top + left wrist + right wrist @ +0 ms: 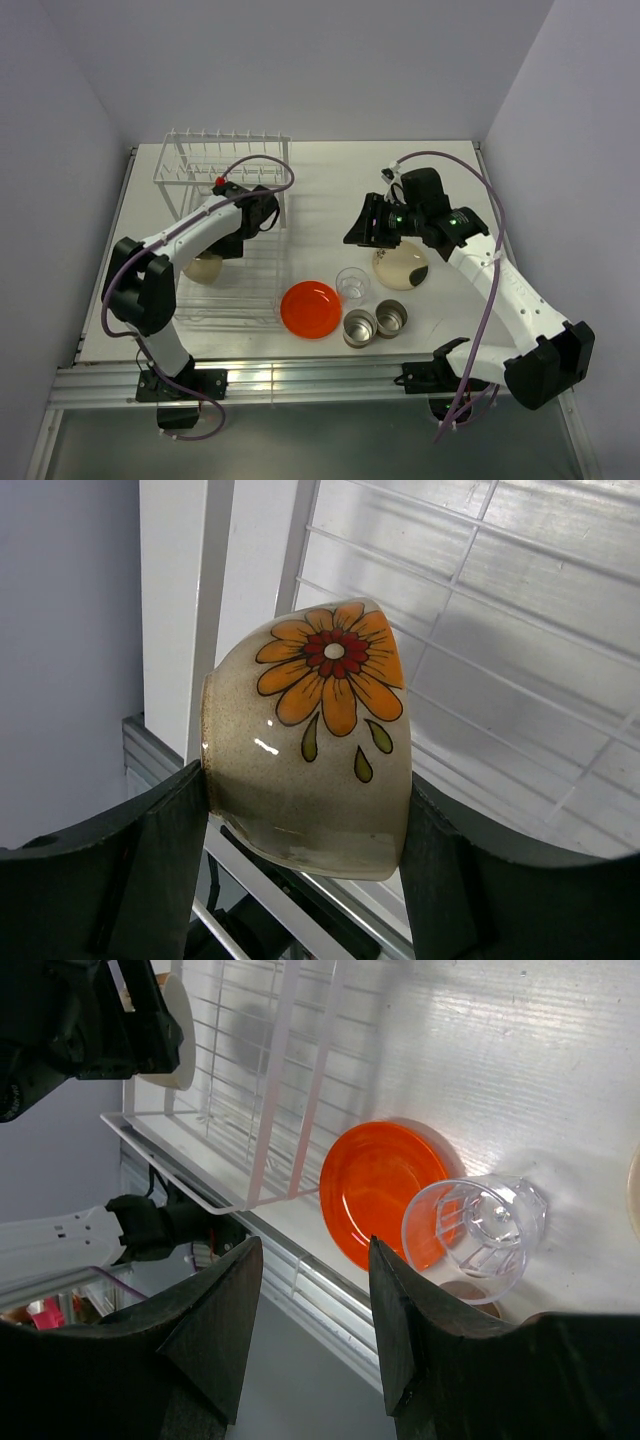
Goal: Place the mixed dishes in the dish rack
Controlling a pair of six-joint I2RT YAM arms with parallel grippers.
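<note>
In dish rack point(228, 160): bowl point(205, 266), left arm point(190, 235).
Right of rack, near: orange plate point(310, 308), glass point(352, 283), cups point(359, 327).
Right of rack, far: open table point(330, 180).

Flat plate point(310, 308) right of dish rack point(235, 292)

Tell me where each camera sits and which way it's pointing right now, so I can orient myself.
Top external: above and behind the robot, looking down at the table; both arms show whole.
Left wrist: on the left arm, facing the dish rack wires; the left gripper clamps the bowl.
Right wrist: on the right arm, facing the orange plate and clear glass; the open right gripper shows.
Shared: top and right wrist both show rack, plate, glass, bowl.
</note>
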